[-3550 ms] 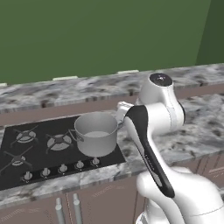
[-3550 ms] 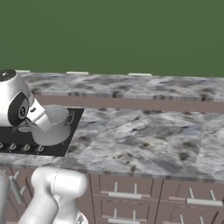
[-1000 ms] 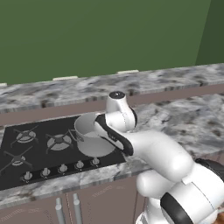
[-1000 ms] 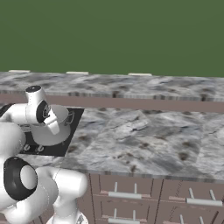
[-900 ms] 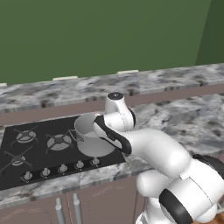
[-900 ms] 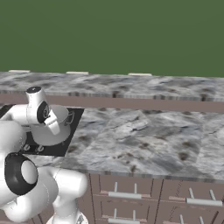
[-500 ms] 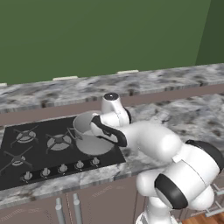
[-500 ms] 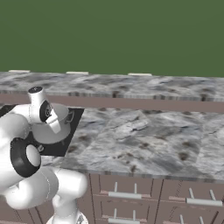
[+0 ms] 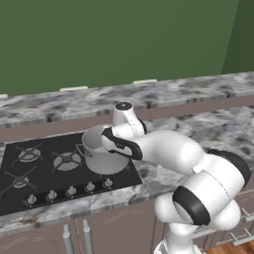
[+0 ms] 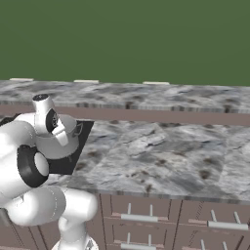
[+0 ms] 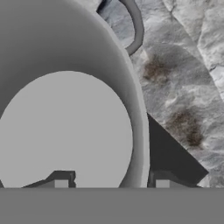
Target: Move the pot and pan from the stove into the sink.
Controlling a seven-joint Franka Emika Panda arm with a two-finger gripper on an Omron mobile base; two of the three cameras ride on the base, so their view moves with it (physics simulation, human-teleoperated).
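Left base view first, going left to right. The stove (image 9: 45,167) takes up the left end of the counter, with its row of knobs (image 9: 69,191) along the near edge. The burners on its left half are bare. The pot (image 9: 98,159) sits upright on the right part of the stove, close to the stove's right edge, and there's a strip of black top between it and the knobs. The arm folds low over it from the right, with the hand at the pot's right-hand rim.

In the hand view the gripper (image 11: 111,183) straddles that rim. One of the fingertips (image 11: 162,183) is outside the wall and the other is inside over the pale floor. The jaws are partway in, but I can't tell if they're actually pinching the wall. One loop handle (image 11: 137,30) pokes out further along the rim, over the marble.

Right of the stove it's all open marble counter (image 9: 213,126), running wide and flat to the right edge of the right base view. The raised ledge and the green wall (image 9: 124,39) are at the far side, and the drawer fronts (image 10: 171,219) hang below the near edge.

Versus a few seconds back, the arm stood tall above the pot and now it's bent right down onto it. The pot has budged slightly toward the back.
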